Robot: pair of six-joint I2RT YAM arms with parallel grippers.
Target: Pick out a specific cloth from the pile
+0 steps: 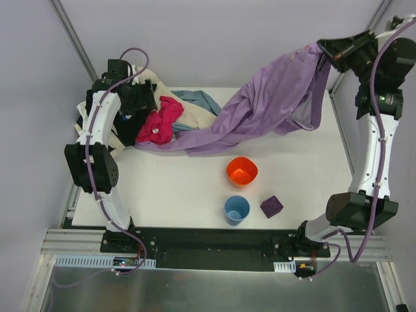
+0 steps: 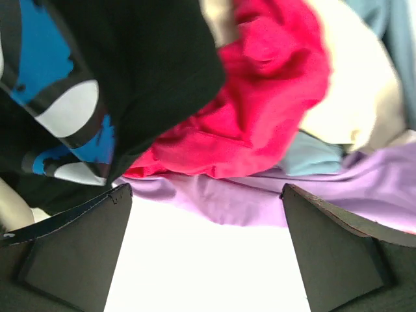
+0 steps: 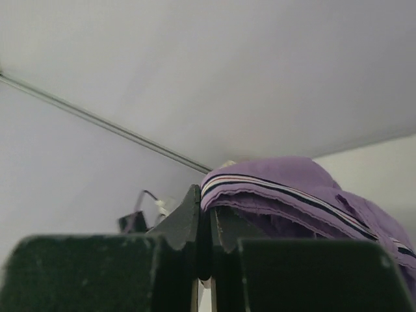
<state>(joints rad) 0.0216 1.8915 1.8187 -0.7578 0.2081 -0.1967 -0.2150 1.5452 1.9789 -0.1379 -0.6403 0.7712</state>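
Note:
The cloth (image 1: 273,97), a large lavender garment, stretches from the table up to the far right, where my right gripper (image 1: 323,51) is shut on its striped edge. The right wrist view shows the jaws (image 3: 209,214) pinched together on the cloth (image 3: 292,188). Its lower end lies under the pile (image 1: 140,114) at the far left, beneath a magenta cloth (image 1: 159,120). My left gripper (image 1: 138,99) hovers open over the pile. In its wrist view the left gripper (image 2: 205,190) holds nothing, with the lavender hem (image 2: 260,201), the magenta cloth (image 2: 260,97) and a black garment (image 2: 136,65) just ahead.
An orange bowl (image 1: 242,171), a blue cup (image 1: 236,210) and a small purple object (image 1: 271,207) stand on the white table (image 1: 175,188) near the front middle. A grey-blue cloth (image 1: 198,99) lies at the back of the pile.

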